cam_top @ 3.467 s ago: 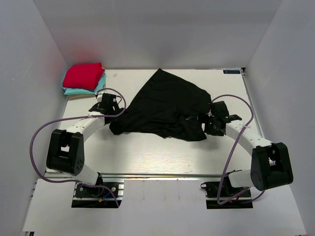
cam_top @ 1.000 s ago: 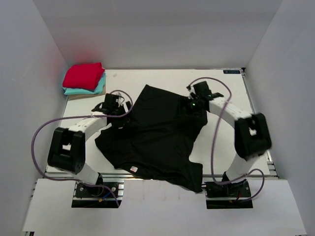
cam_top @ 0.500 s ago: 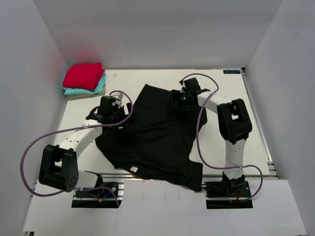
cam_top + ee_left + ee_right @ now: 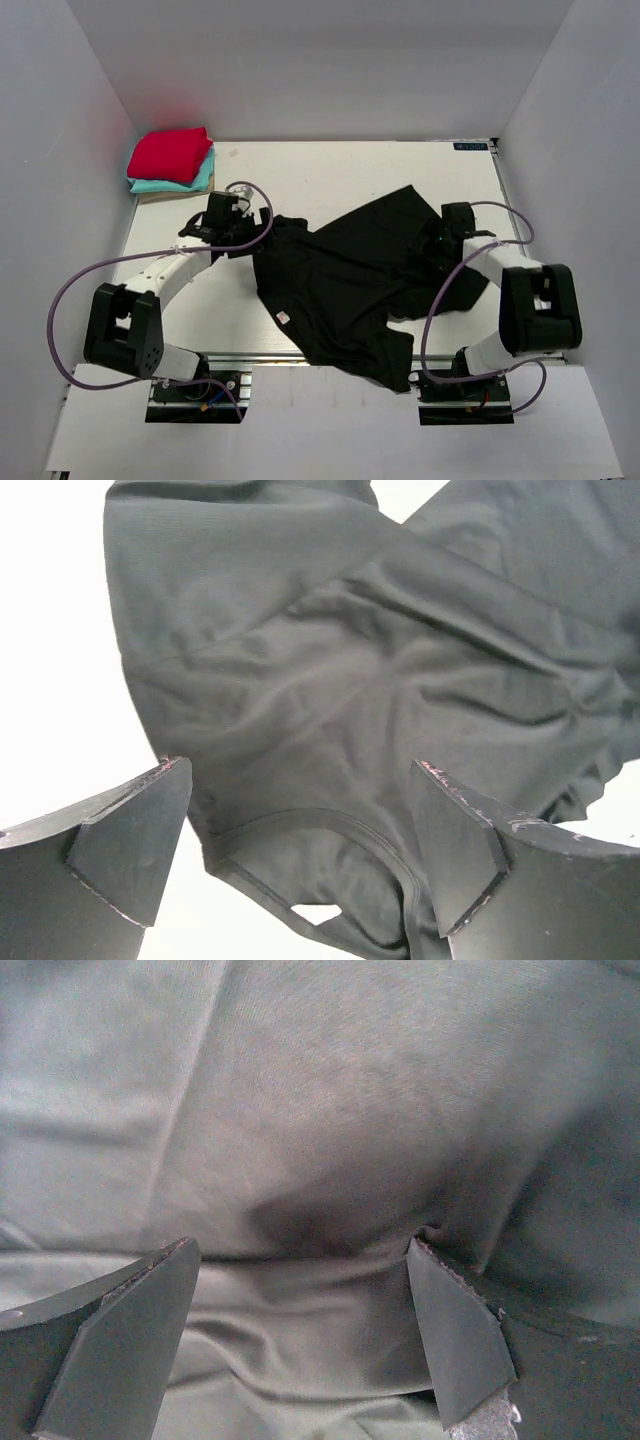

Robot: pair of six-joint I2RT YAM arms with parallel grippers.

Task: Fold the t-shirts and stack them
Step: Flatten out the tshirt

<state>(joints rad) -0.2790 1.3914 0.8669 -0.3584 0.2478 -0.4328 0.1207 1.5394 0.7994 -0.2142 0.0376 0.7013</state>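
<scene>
**Black shirt sprawled at the near edge, both grippers open**

Top external: the black t-shirt [image 4: 340, 280] lies rumpled from the worktop's middle to its near edge. Part of it drapes over that edge, right of centre, and a small white tag [image 4: 283, 318] shows on it. The left gripper [image 4: 228, 228] sits just beside the shirt's left margin. The right gripper [image 4: 440, 240] is over its right part. In the far left corner the red t-shirt [image 4: 168, 153] tops the teal t-shirt [image 4: 203, 176], with a thin tan t-shirt [image 4: 160, 197] edge beneath.

Left wrist: 2 fingers [image 4: 130, 840] spread wide, holding nothing, with the shirt's collar [image 4: 330, 825] below them.

Right wrist: 2 fingers [image 4: 455, 1325] spread apart over puckered black cloth, clamping nothing.
</scene>
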